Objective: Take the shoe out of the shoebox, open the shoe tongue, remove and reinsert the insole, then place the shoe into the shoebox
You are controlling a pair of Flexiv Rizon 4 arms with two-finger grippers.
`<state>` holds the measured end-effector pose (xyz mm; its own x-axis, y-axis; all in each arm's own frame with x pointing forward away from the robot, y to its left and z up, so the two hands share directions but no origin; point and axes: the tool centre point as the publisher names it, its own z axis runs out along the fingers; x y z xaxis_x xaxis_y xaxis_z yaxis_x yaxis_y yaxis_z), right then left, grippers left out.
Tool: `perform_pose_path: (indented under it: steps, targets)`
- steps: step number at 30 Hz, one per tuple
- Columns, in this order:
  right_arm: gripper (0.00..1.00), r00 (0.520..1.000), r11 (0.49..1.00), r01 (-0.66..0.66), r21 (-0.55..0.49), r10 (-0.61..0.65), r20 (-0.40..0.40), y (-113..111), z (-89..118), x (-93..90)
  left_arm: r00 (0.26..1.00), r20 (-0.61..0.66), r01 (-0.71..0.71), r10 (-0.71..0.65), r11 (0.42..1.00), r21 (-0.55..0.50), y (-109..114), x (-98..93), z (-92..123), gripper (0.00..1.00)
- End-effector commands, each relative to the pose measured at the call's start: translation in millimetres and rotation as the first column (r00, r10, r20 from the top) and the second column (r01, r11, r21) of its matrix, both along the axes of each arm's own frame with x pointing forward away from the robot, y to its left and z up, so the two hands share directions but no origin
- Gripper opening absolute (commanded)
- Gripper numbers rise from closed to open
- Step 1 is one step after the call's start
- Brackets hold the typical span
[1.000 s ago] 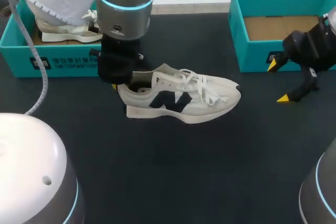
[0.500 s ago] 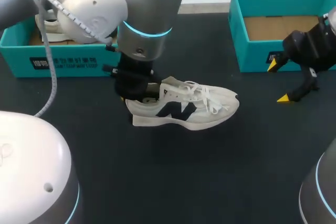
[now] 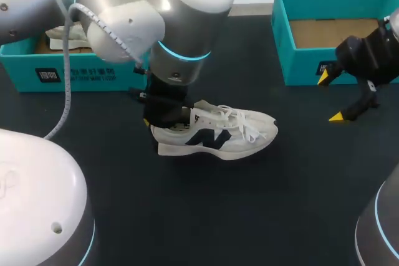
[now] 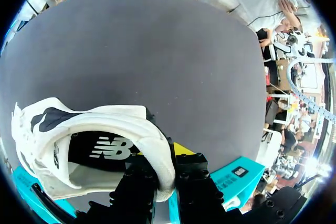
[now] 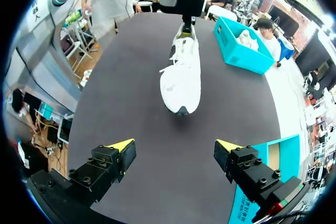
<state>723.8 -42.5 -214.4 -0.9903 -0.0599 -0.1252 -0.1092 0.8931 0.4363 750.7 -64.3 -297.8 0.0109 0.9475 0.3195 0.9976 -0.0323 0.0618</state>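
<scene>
The left gripper (image 3: 163, 114) is pinching the shoe (image 3: 218, 135) by its heel collar, 1 finger inside the opening and 1 behind the heel, just left of the head view's centre. The shoe is pointing its toe toward the right; whether its sole is touching the table (image 3: 218, 216) I cannot tell. In the left wrist view, the padded white collar is running between the black fingers of the gripper (image 4: 167, 174), and the dark insole is showing inside the shoe (image 4: 105, 124).

The shoe is off-white mesh and suede with a dark side logo and loose white laces (image 3: 240, 119). The right gripper (image 3: 330, 97) is hanging at the right edge with its 2 yellow tips spread wide, holding nothing, well apart from the shoe.

The table is wearing a dark matte cover. A teal left box (image 3: 75, 76) at upper left is holding a second shoe (image 3: 68, 35); a teal right box (image 3: 299, 66) at upper right is showing a brown cardboard floor.
</scene>
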Motion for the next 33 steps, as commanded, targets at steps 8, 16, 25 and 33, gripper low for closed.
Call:
perform_pose_path:
  steps: [8, 16, 25, 33]
  targets:
    - [1.00, 1.000, 1.000, 0.001, -0.003, -0.001, -0.001, 0.7, -0.6, 0.5, 0.996, 0.059, -0.067, 0.064, 0.996, 0.052, 2.7, -8.5, -34.4, 0.00]
    - [1.00, 1.000, 1.000, 0.001, -0.003, -0.001, -0.001, 0.7, -0.6, 0.5, 0.996, 0.036, -0.078, 0.076, 0.996, 0.052, 7.8, -14.3, -46.6, 0.00]
    - [1.00, 1.000, 1.000, 0.001, -0.003, -0.001, -0.001, 0.7, -0.6, 0.5, 0.998, -0.003, -0.065, 0.066, 0.996, 0.053, 6.3, -17.7, -59.0, 0.03]
    - [1.00, 1.000, 1.000, 0.001, -0.003, -0.001, -0.001, 0.7, -0.6, 0.5, 0.999, -0.034, -0.034, 0.034, 0.999, 0.008, 7.6, -20.8, -45.8, 1.00]
